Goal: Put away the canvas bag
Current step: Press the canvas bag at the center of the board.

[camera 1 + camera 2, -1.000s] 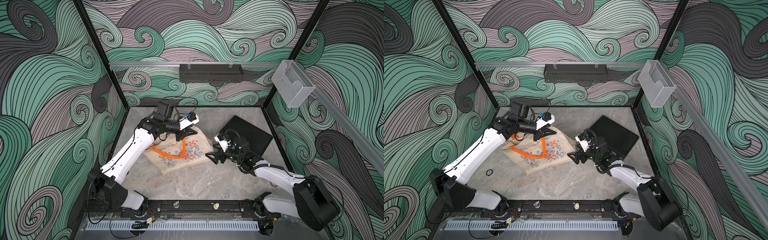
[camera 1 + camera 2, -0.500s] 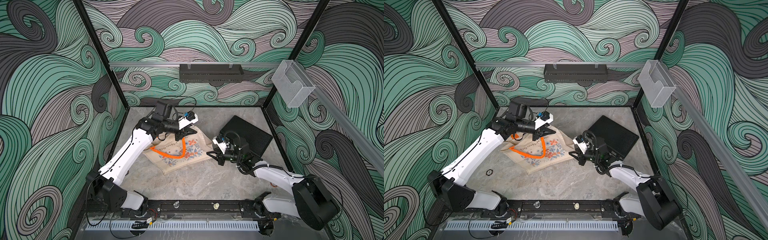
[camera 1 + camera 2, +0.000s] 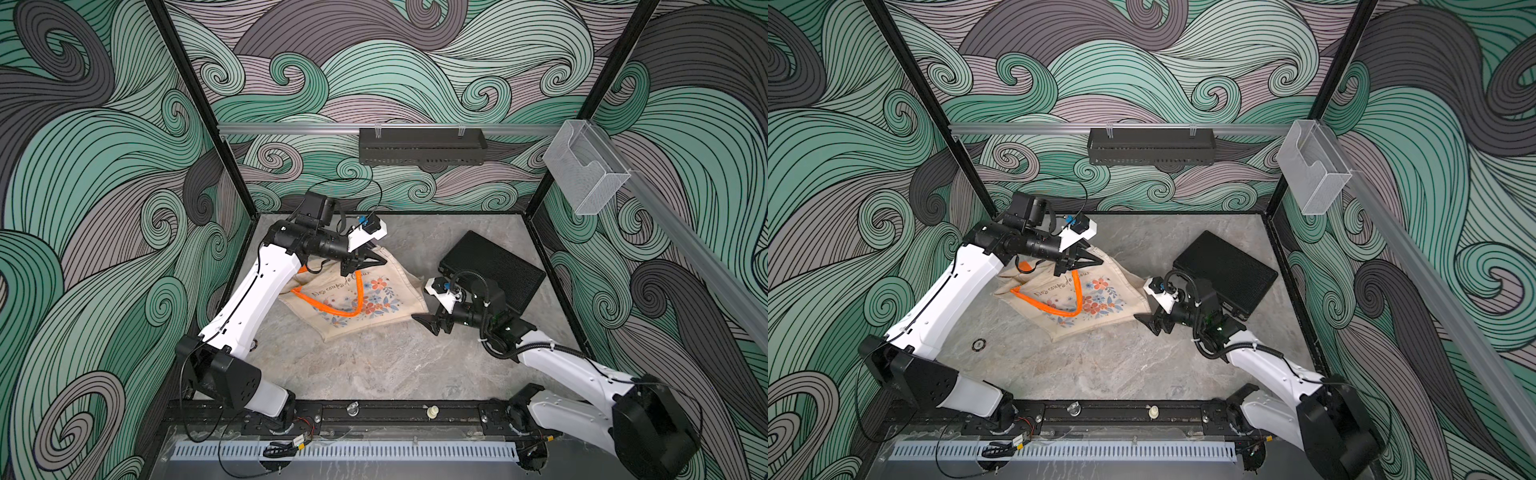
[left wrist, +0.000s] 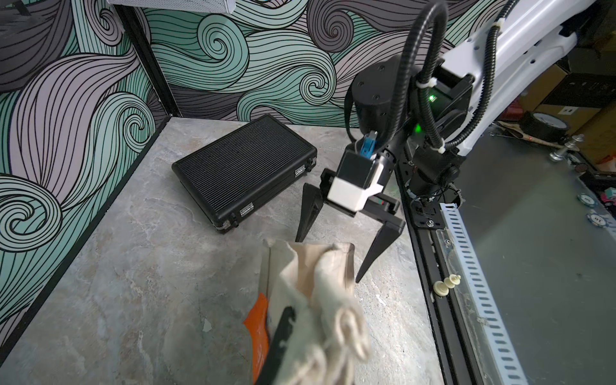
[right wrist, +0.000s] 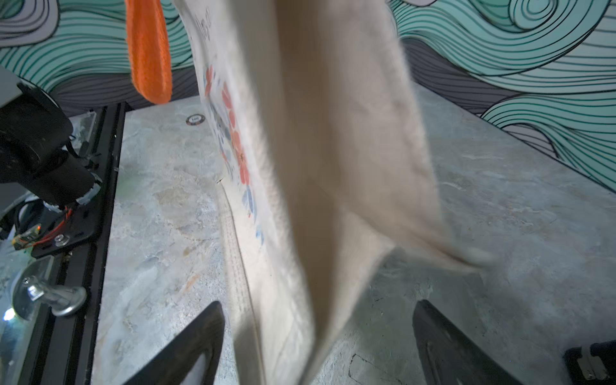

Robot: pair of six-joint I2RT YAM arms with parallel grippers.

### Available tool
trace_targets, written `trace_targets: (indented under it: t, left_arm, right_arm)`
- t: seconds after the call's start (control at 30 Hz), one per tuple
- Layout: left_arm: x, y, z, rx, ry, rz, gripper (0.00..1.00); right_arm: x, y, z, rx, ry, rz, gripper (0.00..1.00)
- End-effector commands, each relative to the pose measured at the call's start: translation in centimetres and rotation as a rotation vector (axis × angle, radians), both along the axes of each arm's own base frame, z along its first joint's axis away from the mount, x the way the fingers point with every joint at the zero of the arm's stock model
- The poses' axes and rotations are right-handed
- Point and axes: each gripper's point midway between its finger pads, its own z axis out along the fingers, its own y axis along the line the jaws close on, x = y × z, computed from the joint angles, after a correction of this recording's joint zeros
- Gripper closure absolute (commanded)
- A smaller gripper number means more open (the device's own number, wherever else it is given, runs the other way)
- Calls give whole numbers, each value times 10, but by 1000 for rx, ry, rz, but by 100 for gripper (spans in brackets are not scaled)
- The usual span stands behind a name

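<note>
The canvas bag [image 3: 374, 303] is beige with orange handles [image 3: 332, 309] and a floral print. It lies partly on the stone floor, and its top edge is lifted. My left gripper [image 3: 365, 264] is shut on that bunched top edge, which shows up close in the left wrist view as folded cloth [image 4: 320, 300] beside a black finger [image 4: 283, 333]. My right gripper [image 3: 428, 322] is open at the bag's right corner. In the right wrist view the bag [image 5: 333, 166] hangs between the spread fingers [image 5: 186, 346] without being pinched.
A flat black ribbed case [image 3: 494, 270] lies behind the right arm. A black basket [image 3: 422, 145] hangs on the back wall and a white-grey mesh bin [image 3: 582, 170] on the right wall. A poker chip [image 3: 978, 344] lies on the floor by the left arm. The base rail [image 3: 374, 415] runs along the front.
My left gripper has pulled the bag's top edge slightly to the left. The right gripper has stayed by the bag's right corner, open as it was a second ago.
</note>
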Motion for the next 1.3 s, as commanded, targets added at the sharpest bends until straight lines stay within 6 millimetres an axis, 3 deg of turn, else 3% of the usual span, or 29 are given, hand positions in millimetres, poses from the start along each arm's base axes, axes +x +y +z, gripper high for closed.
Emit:
trace_targets:
  t: [0.0,0.1,0.27,0.43,0.77,0.97,1.1,1.2,1.23,1.27]
  left_arm:
    - [-10,5,18,-12,-23,-31,100]
    - [-12,5,16,-11,-9,-42,100]
    - [-13,4,16,-24,-8,-51,100]
    - [-16,4,14,-23,13,-67,100]
    - [-18,4,25,-58,-7,-76,100]
    - [-12,6,24,-66,-21,-51,100]
    - [-10,7,22,-61,-26,-43,100]
    - [-6,8,20,-55,-32,-30,100]
    - [-5,8,19,-54,-34,-26,100]
    - [-4,7,19,-57,-33,-24,100]
  right_arm:
    - [1,-6,23,18,-37,-25,8]
    - [7,-8,27,26,-50,-29,0]
    - [12,17,27,42,57,104,0]
    - [25,25,41,86,-3,111,0]
    - [28,37,9,69,103,179,2]
    - [23,43,-1,118,192,212,23]
    - [16,43,-6,125,211,232,45]
    - [14,43,-10,107,242,234,56]
    - [14,44,-12,104,247,235,67]
    - [14,45,-12,105,250,236,68]
